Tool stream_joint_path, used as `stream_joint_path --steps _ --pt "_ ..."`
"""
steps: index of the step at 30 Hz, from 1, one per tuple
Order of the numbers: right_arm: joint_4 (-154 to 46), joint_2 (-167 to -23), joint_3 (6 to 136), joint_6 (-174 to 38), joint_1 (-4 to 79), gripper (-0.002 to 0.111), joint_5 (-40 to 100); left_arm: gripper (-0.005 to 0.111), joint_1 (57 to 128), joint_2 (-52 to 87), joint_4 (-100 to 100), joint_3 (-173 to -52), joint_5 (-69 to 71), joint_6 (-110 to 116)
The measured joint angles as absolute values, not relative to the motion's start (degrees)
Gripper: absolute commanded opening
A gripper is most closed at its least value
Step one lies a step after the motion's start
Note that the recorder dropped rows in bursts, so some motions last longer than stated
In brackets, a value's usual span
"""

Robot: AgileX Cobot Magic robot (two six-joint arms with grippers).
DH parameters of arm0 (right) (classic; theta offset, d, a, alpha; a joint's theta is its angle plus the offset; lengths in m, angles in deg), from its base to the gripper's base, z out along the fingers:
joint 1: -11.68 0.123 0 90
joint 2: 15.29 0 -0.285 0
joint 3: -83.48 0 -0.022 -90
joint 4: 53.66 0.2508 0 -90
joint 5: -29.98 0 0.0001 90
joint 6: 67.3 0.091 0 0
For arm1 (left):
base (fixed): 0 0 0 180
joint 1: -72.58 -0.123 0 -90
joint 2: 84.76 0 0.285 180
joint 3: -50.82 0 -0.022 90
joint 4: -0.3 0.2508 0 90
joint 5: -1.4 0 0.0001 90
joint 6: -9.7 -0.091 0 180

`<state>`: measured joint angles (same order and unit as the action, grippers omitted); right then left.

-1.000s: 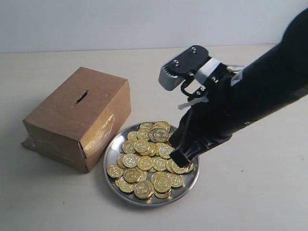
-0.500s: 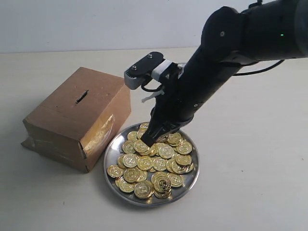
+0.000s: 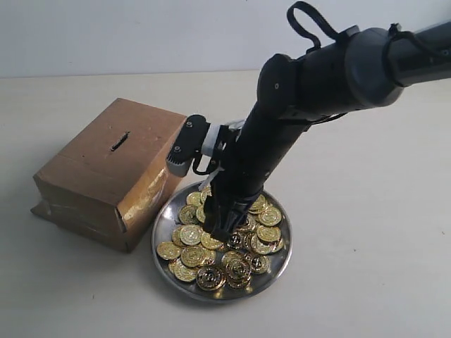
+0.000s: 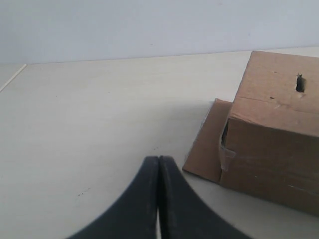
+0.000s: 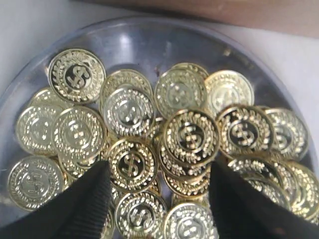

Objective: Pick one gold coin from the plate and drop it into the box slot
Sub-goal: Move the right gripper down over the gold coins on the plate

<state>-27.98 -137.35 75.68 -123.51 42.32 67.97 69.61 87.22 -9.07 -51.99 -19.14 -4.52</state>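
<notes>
The round silver plate point(image 3: 163, 225) point(image 5: 154, 42) holds a heap of several gold coins point(image 3: 190, 234) point(image 5: 191, 135). My right gripper point(image 3: 220, 232) point(image 5: 159, 172) is open and lowered into the heap near the plate's middle, its black fingertips point(image 5: 89, 199) straddling a few coins, none gripped. The brown cardboard box point(image 3: 113, 172) point(image 4: 274, 134) stands left of the plate, with its dark slot point(image 3: 120, 141) point(image 4: 299, 83) on top. My left gripper point(image 4: 158, 162) is shut and empty, over bare table beside the box; it does not show in the exterior view.
A loose cardboard flap point(image 4: 207, 144) lies flat at the box's base. The beige table point(image 3: 366, 246) spreads right of the plate and behind it. The right arm point(image 3: 310, 84) slants over the plate from the upper right.
My right arm swung from the plate's right side toward its middle and lowered, so the open gripper now sits down among the coins. The box and plate have not moved.
</notes>
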Motion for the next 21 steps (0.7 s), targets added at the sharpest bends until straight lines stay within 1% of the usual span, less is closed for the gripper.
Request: stream_joint_path --steps 5,7,9,15,21 --pt "-27.98 -138.11 75.68 -124.92 46.08 0.054 62.68 0.000 69.61 87.22 -9.07 -51.99 -19.14 -4.52" --pt "-27.98 -138.11 75.68 -123.21 47.01 0.054 60.31 0.000 69.61 87.22 -9.07 -51.99 -19.14 -4.52" --pt "-28.52 -138.11 75.68 -118.76 47.22 0.054 57.80 0.000 69.61 87.22 -9.07 -51.99 -19.14 -4.52" --pt "-36.00 -138.11 75.68 -108.67 47.22 0.054 56.12 0.000 69.61 87.22 -9.07 -51.99 -19.14 -4.52" --pt "-40.28 -138.11 75.68 -103.98 47.22 0.054 55.56 0.000 69.61 87.22 -9.07 -51.99 -19.14 -4.52"
